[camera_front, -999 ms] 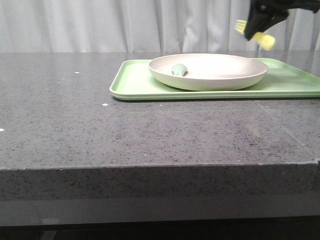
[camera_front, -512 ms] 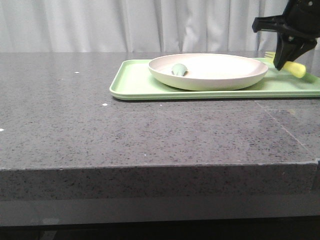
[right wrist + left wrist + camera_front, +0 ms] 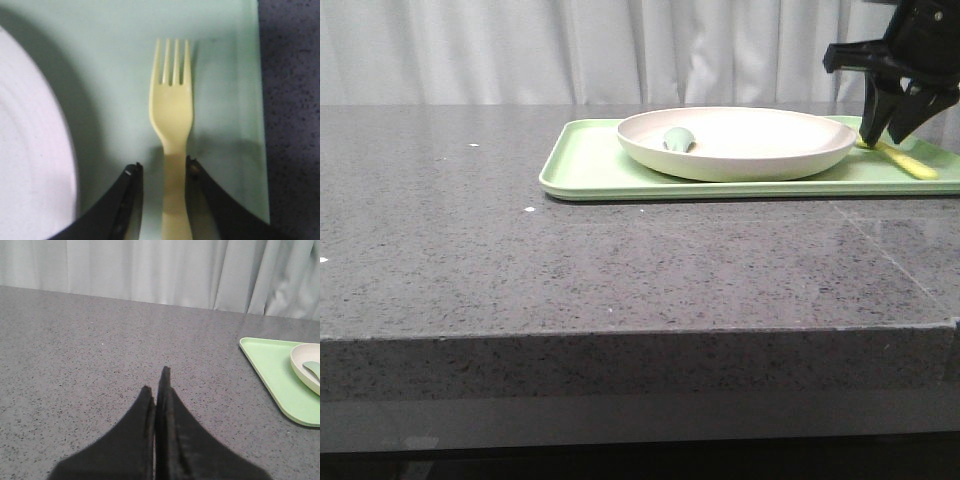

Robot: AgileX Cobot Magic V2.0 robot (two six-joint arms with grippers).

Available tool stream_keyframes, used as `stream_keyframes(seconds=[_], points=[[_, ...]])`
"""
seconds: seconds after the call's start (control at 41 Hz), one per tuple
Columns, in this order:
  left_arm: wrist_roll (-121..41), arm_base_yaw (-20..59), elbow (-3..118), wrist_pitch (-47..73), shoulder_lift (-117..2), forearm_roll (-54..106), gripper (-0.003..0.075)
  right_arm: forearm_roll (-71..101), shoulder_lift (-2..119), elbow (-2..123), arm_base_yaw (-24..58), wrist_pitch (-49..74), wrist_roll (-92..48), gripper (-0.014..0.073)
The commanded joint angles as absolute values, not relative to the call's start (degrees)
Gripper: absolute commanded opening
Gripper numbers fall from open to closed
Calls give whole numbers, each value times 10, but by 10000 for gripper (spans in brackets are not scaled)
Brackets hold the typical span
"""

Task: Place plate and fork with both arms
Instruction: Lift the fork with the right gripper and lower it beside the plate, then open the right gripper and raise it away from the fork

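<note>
Black left gripper (image 3: 157,385) hangs over bare speckled grey stone table (image 3: 520,250), jaws pressed together. Round cream plastic plate (image 3: 740,140) sits on flat light-green tray (image 3: 585,165); beside it lies small pale-yellow plastic fork (image 3: 172,130), right gripper (image 3: 164,172) spread astride its handle.

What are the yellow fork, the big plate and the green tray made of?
The fork looks like plastic: one pale yellow colour, smooth, thick rounded tines. The plate seems to be matte plastic too, or maybe melamine: cream, dull, with no shiny glare. The tray looks like the same sort of matte plastic, light green with soft rounded edges. Pictures alone cannot prove it.
</note>
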State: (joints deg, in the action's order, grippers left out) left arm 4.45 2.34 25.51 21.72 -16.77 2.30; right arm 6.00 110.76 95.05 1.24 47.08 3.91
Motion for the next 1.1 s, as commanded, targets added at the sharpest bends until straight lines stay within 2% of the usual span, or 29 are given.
stream_keyframes(seconds=[0.0, 0.195, 0.244, 0.365, 0.39, 0.536, 0.731, 1.072], points=[[44, 23, 270, 172, -173, 23, -18, 58, 1048, 987, 8, 462, 35, 299], [44, 23, 270, 172, -173, 23, -18, 58, 992, 1020, 8, 511, 35, 273], [44, 23, 270, 172, -173, 23, -18, 58, 978, 1020, 8, 514, 33, 206], [44, 23, 270, 172, -173, 23, -18, 58, 951, 1019, 8, 536, 24, -55], [44, 23, 270, 172, -173, 23, -18, 58, 944, 1018, 8, 539, 24, -69], [44, 23, 270, 172, -173, 23, -18, 58, 891, 970, 8, 535, 6, -62], [44, 23, 270, 172, -173, 23, -18, 58, 773, 817, 9, 492, 0, -62], [44, 23, 270, 172, -173, 23, -18, 57, 516, 497, 9, 272, -23, -62]])
